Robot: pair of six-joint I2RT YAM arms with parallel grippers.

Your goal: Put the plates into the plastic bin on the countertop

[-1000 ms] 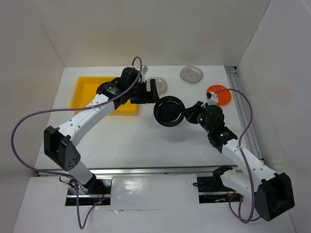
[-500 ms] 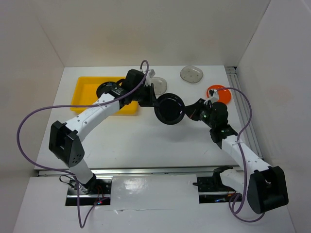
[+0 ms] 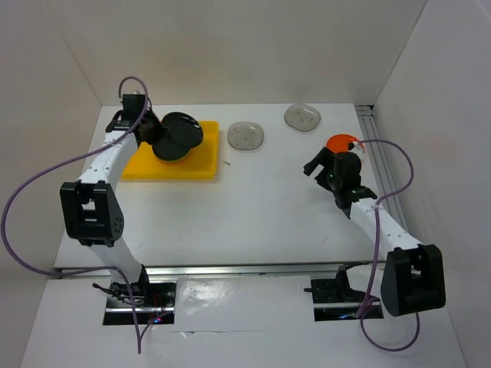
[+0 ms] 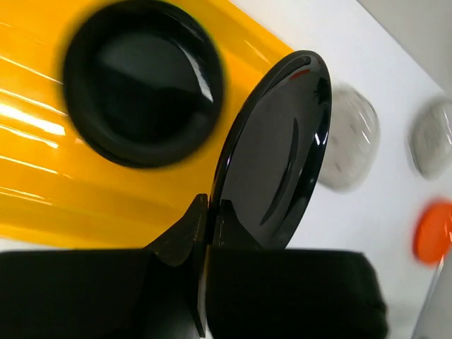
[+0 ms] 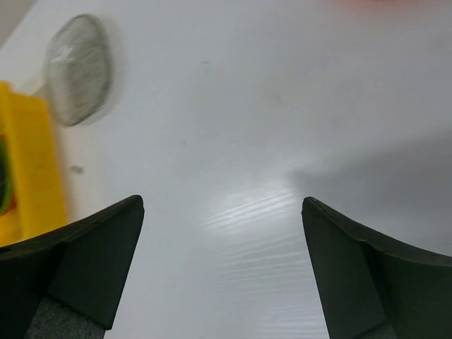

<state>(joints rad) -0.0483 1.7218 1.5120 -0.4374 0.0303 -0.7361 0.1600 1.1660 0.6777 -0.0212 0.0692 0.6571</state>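
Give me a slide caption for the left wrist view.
Left gripper shut on a black plate by its rim, above the yellow bin holding another black plate.

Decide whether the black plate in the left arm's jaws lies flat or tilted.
Tilted: the held black plate shows as a narrow oval, while the second black plate, flat in the yellow bin, looks round.
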